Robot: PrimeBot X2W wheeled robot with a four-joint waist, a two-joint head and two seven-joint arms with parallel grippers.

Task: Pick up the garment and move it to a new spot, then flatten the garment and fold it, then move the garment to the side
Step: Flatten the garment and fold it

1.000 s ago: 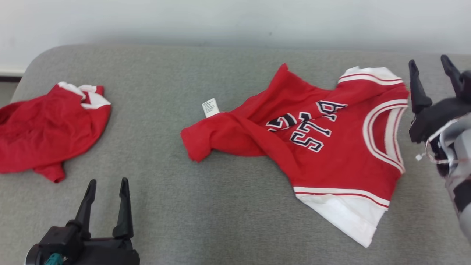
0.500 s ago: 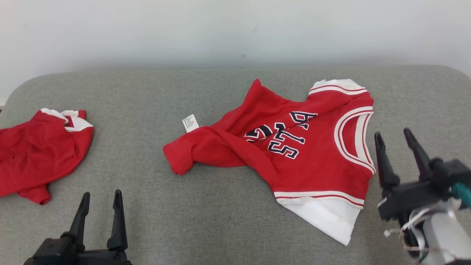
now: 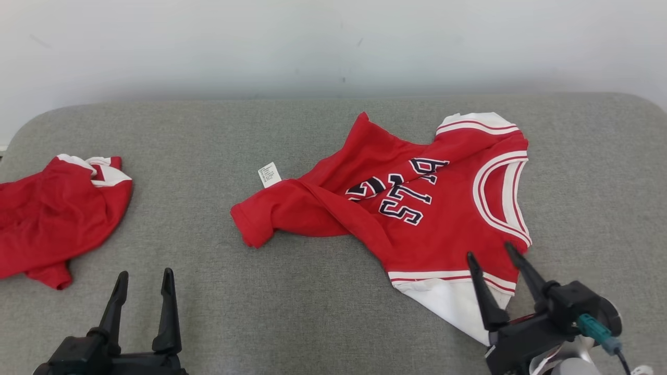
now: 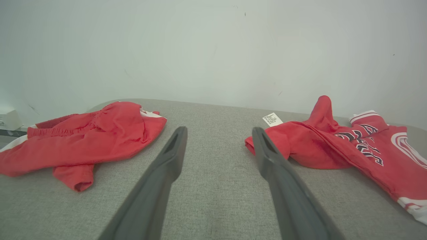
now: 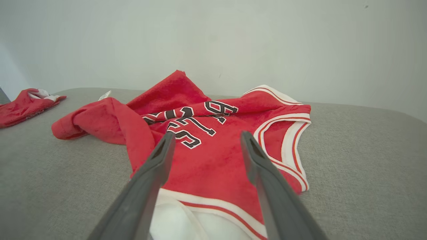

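Observation:
The garment [image 3: 432, 229] is a red jersey with white trim and dark letters, lying crumpled on the right half of the grey padded surface [image 3: 312, 312]. Its left part is bunched and folded over, with a white label [image 3: 269, 174] sticking out. My right gripper [image 3: 489, 249] is open at the lower right, its fingertips over the jersey's white-edged near corner and holding nothing. In the right wrist view the jersey [image 5: 206, 166] lies just beyond the open right gripper [image 5: 207, 133]. My left gripper [image 3: 145, 273] is open at the lower left, apart from the jersey [image 4: 333, 150]. The left wrist view has bare surface between the left gripper [image 4: 219, 130] fingers.
A second red garment [image 3: 57, 213] with white trim lies crumpled at the far left edge, also seen as a red heap [image 4: 90, 140] in the left wrist view. A pale wall [image 3: 312, 41] stands right behind the surface. Bare grey fabric lies between the two garments.
The right gripper has come from beside the jersey's collar, at the right, down and left to its near white corner. The camera shifted early on. The left gripper and both garments have not moved.

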